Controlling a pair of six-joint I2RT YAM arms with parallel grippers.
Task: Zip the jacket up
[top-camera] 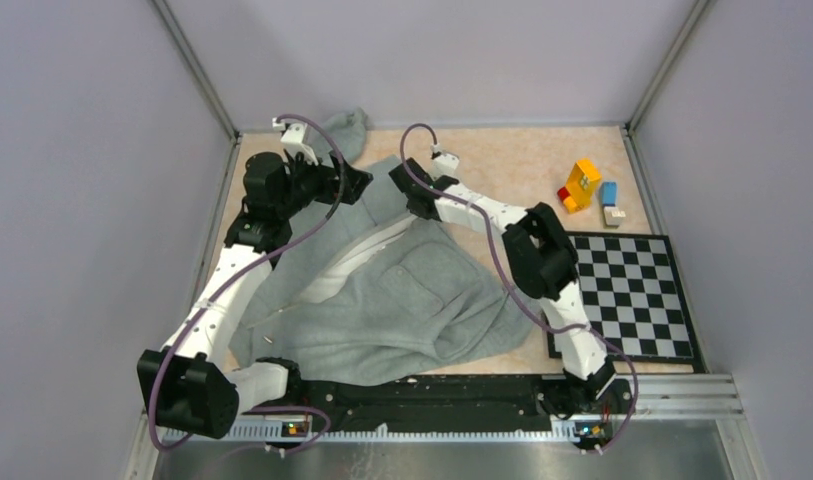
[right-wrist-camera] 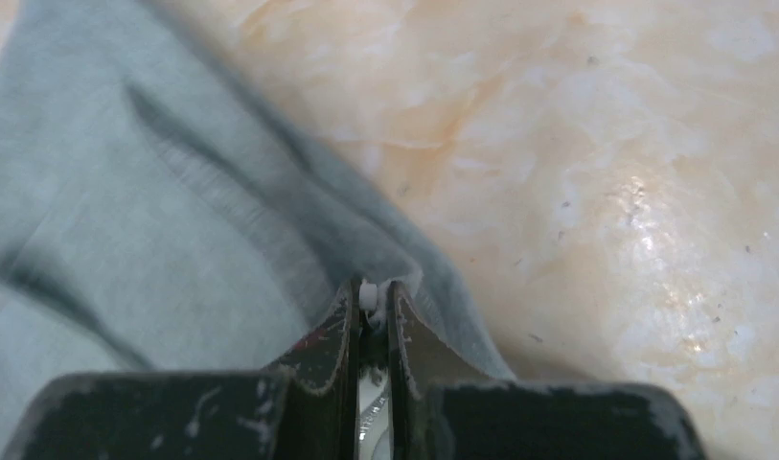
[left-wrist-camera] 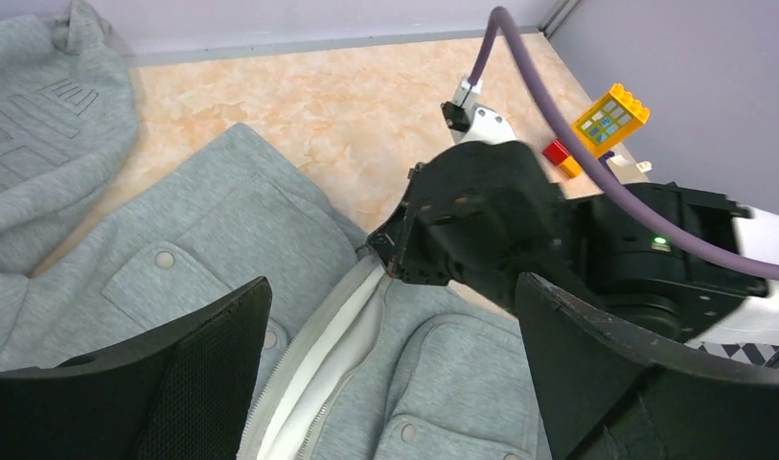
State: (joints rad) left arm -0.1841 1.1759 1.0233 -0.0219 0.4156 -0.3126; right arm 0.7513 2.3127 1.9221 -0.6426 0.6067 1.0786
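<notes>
Your jacket (top-camera: 402, 300) lies rumpled and unzipped just left of the checkerboard mat (top-camera: 632, 290). Your right gripper (right-wrist-camera: 369, 305), farther left of the mat and past its far edge, is pinched together on a small white bit (right-wrist-camera: 368, 292) at the jacket's edge. I judge it to be part of the zipper, but you cannot tell slider from tape here. That hold is thin, so a hard or off-line pull may slip it out. Your left gripper (left-wrist-camera: 393, 287), farther from the mat again, hangs with its jaws wide apart above the white zipper strip (left-wrist-camera: 332, 335) and holds nothing. With nothing anchoring it, the loose fleece may simply drag along, and the two parted zipper sides would not mesh.
</notes>
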